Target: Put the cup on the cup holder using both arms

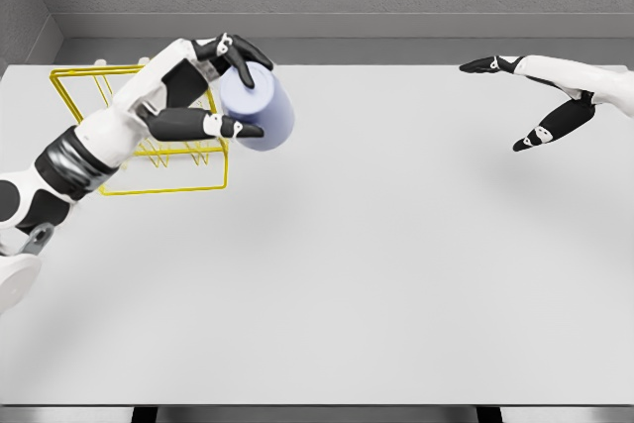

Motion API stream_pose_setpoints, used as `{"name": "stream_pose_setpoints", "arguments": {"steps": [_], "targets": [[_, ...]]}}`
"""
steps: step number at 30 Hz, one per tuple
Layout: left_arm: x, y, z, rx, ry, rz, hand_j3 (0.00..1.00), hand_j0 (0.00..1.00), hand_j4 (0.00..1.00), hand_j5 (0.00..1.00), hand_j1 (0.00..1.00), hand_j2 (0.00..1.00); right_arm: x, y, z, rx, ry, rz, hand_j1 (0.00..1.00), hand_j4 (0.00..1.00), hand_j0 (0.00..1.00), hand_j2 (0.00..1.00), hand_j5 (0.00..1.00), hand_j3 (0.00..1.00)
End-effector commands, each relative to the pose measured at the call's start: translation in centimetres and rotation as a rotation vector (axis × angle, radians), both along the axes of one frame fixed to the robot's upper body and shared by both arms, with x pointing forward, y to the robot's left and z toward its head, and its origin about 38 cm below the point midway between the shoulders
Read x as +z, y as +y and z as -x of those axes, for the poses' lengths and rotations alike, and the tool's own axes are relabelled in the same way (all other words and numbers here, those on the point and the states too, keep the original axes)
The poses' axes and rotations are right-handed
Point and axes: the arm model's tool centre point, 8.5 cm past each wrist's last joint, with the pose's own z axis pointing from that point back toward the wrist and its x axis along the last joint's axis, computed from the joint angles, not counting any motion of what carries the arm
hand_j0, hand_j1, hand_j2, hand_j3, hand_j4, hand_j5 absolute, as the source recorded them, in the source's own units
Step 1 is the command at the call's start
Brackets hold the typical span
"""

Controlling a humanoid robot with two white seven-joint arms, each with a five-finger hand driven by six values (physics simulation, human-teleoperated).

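Observation:
A pale lavender cup (262, 110) is held tilted in my left hand (241, 86), fingers over its top and thumb under its side, just right of the yellow wire cup holder (111, 187). The holder stands at the table's far left, partly hidden behind my left forearm. The cup hangs above the table at the holder's right edge. My right hand (515, 104) hovers over the far right of the table, fingers spread and holding nothing, well away from the cup.
The white table (376, 274) stretches across the view, with a grey wall behind its far edge. The holder's wire pegs (188, 154) rise inside its frame near my left wrist.

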Motion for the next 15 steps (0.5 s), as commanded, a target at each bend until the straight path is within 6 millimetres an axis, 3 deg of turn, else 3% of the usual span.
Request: {"name": "stream_pose_setpoints", "arguments": {"steps": [1, 15], "targets": [[0.6, 1.1, -0.1, 0.014, 0.003, 0.001, 0.33, 0.33, 0.33, 0.33, 0.33, 0.33, 0.1, 0.0, 0.0, -0.001, 0.000, -0.005, 1.00, 1.00, 1.00, 1.00, 1.00, 1.00], [3.6, 2.7, -0.6, 0.029, -0.063, -0.026, 0.33, 0.33, 0.33, 0.33, 0.33, 0.33, 0.1, 0.0, 0.0, -0.003, 0.001, -0.005, 1.00, 1.00, 1.00, 1.00, 1.00, 1.00]]}}
